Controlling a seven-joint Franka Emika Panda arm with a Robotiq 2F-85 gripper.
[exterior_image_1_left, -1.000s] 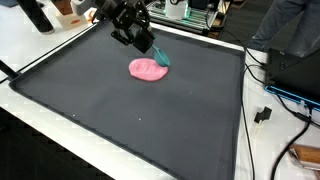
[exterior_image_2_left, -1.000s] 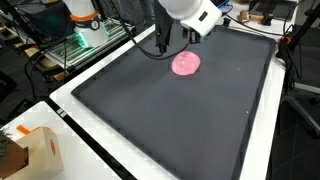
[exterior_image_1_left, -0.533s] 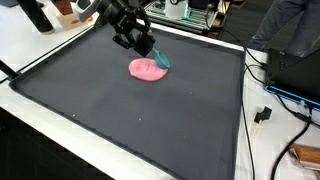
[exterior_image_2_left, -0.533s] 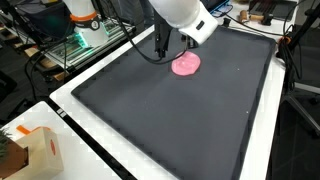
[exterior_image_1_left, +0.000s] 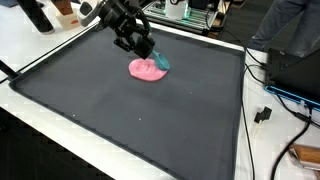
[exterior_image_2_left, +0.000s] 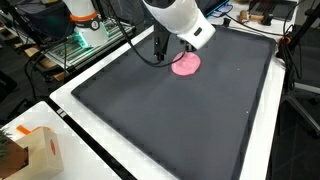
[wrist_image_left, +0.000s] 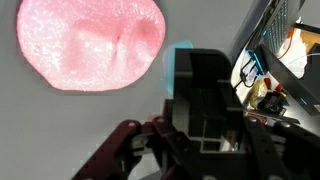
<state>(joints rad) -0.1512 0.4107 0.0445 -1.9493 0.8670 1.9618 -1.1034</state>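
A flat pink blob (exterior_image_1_left: 147, 70) (exterior_image_2_left: 187, 65) lies on the far part of a black mat (exterior_image_1_left: 120, 115) (exterior_image_2_left: 170, 125). My gripper (exterior_image_1_left: 150, 51) (exterior_image_2_left: 163, 52) hangs just over the blob's edge, tilted, with its dark fingers half open around a black block that holds a small teal object (exterior_image_1_left: 161, 63). The teal object's lower end touches or nearly touches the blob. In the wrist view the pink blob (wrist_image_left: 90, 45) fills the upper left, and a strip of the teal object (wrist_image_left: 180, 58) shows beside the black fingers (wrist_image_left: 205, 80). What the teal object is cannot be made out.
White table borders surround the mat. A cardboard box (exterior_image_2_left: 30, 150) sits at a near corner. Cables and a plug (exterior_image_1_left: 264, 114) lie beside the mat, with a person (exterior_image_1_left: 290, 25) behind. Racks with equipment (exterior_image_2_left: 80, 40) stand past the far edge.
The arm and wrist have moved slightly down over the blob's edge. The pink blob has stayed where it was, and the fingers have stayed half open around the black block.
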